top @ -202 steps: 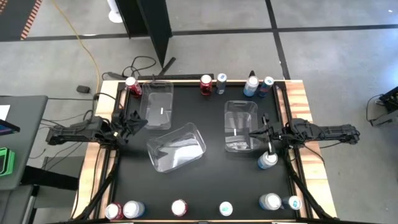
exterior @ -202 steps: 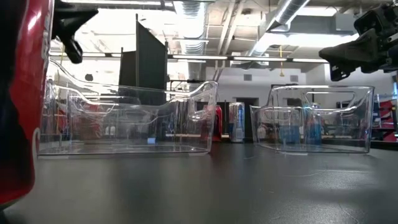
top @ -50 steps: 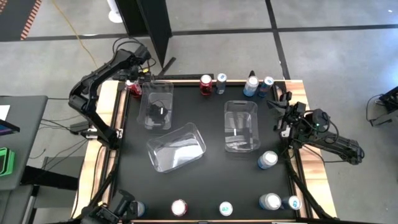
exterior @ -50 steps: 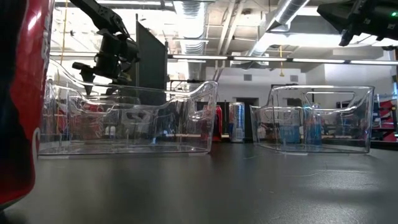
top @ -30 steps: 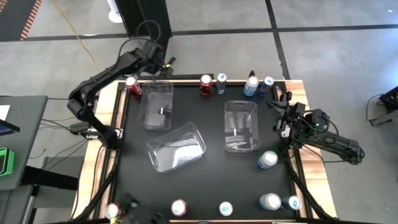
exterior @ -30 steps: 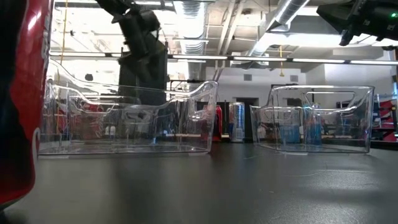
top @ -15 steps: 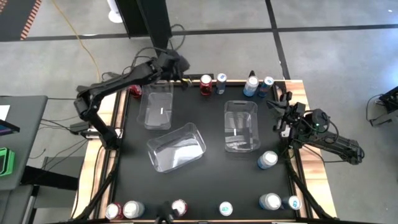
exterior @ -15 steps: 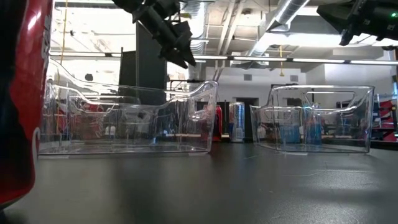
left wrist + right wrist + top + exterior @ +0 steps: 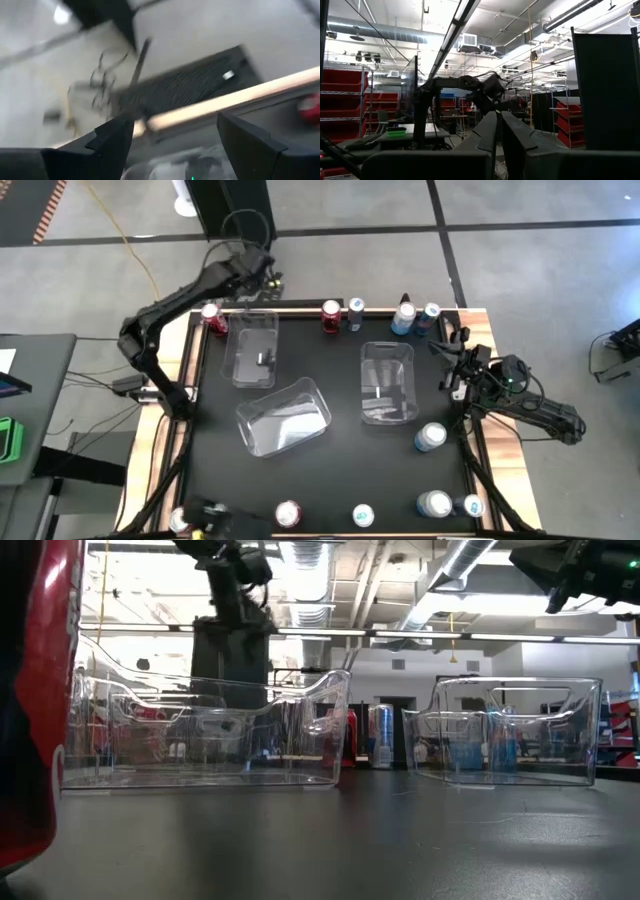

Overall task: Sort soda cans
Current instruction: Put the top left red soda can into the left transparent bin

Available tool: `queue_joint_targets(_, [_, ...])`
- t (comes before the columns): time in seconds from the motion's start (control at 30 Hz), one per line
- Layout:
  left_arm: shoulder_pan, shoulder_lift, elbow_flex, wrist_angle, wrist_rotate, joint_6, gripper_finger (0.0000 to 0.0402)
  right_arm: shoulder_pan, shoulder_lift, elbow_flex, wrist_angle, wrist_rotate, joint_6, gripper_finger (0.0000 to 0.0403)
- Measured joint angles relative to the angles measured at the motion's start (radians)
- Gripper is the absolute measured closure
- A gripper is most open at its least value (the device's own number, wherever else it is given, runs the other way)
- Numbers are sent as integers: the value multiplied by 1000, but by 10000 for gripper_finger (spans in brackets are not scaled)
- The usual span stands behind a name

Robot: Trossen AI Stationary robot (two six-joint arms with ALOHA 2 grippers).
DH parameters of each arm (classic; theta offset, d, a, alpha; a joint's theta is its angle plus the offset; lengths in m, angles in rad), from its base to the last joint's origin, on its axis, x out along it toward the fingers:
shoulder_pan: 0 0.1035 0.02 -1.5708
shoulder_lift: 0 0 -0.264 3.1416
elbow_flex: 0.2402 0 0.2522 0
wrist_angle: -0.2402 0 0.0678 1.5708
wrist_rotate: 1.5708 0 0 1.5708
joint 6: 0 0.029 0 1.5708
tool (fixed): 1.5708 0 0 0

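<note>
While my left arm reaches over the table's far-left corner in the high view, my left gripper (image 9: 262, 277) hangs with nothing between its spread fingers, beyond the red can (image 9: 213, 317) and the far clear bin (image 9: 252, 347). My right gripper (image 9: 447, 360) waits above the right edge, fingers pressed together, empty. No can lies in any bin; cans stand along the far edge, such as the red can by the blue one (image 9: 331, 313), and along the near edge, with one silver-topped can (image 9: 430, 437) near the right bin (image 9: 388, 383).

From the low view, the bins (image 9: 200, 735) stand empty, a red can (image 9: 30, 700) looms close to the lens, and my left arm shows high behind them.

Through the left wrist view my fingers (image 9: 112, 140) stand wide apart over the table's wooden edge (image 9: 225, 100), a red can (image 9: 311, 106) off to one side.

Through the right wrist view my fingers (image 9: 492, 132) meet, pointing into the room.

I judge sorting barely begun: next I should lower the left gripper around that corner red can.
</note>
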Motion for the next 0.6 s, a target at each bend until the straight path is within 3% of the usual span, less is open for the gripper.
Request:
queue_joint_targets(0.33, [169,0,1,-223,-26,-196,116,0,0,0,0,0,0,356])
queue_joint_targets(0.6, [234,1,1,-412,-30,-300,59,0,0,0,0,0,0,356])
